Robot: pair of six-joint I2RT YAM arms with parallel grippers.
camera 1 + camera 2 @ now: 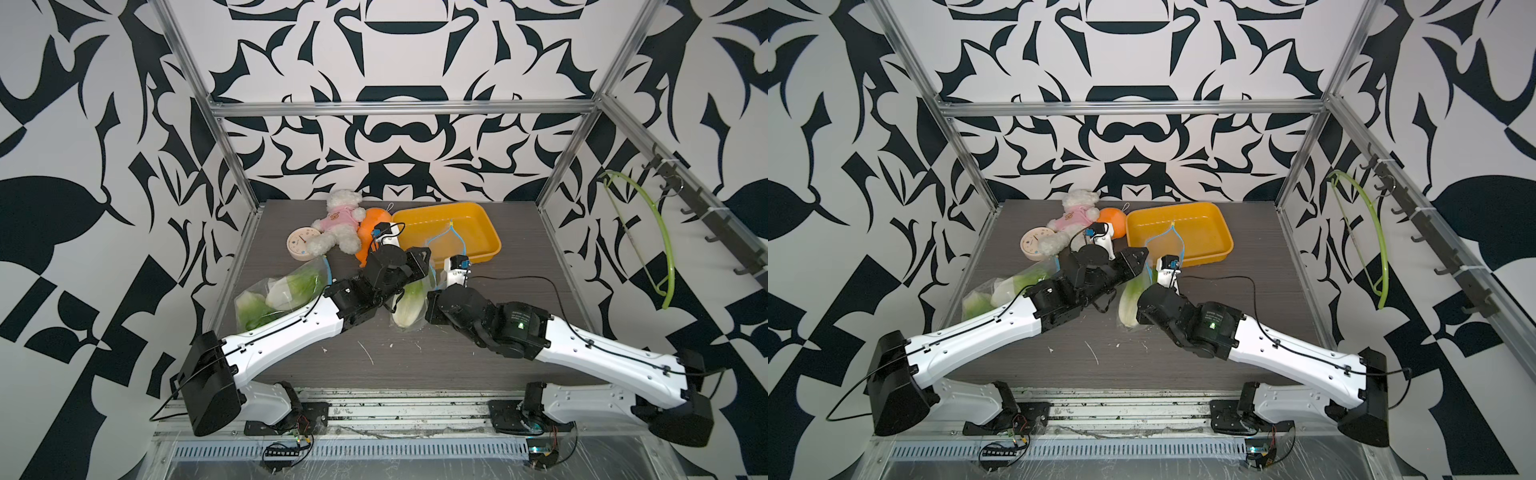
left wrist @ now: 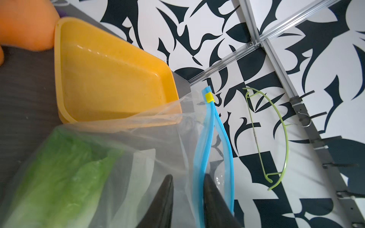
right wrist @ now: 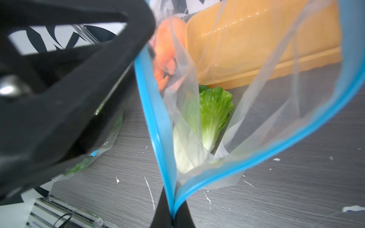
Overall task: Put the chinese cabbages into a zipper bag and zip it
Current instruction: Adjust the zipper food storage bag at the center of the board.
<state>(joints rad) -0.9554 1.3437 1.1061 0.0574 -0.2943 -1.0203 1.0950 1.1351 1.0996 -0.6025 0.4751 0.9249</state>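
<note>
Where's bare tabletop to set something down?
Bare: front strip of table between left arm and right arm, crumbs only; right side between yellow tray and right arm, cable crossing. Crowded: back left, teddy, clock, orange plush; centre, filled bag and held bag.

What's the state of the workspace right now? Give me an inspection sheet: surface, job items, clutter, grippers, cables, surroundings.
Surface: dark wood-grain table, white scraps near the front.
Job's things: one chinese cabbage inside the open zipper bag; two other cabbages in a second bag on the table's left side.
Clutter: teddy bear, orange plush, round clock, yellow tray.
Grippers: left gripper open beside the bag's blue zip strip; right gripper shut on that strip.
Cables: black cable looping over the table from the right wrist.
Surroundings: patterned walls, aluminium frame, green hanger on a hook rail.
</note>
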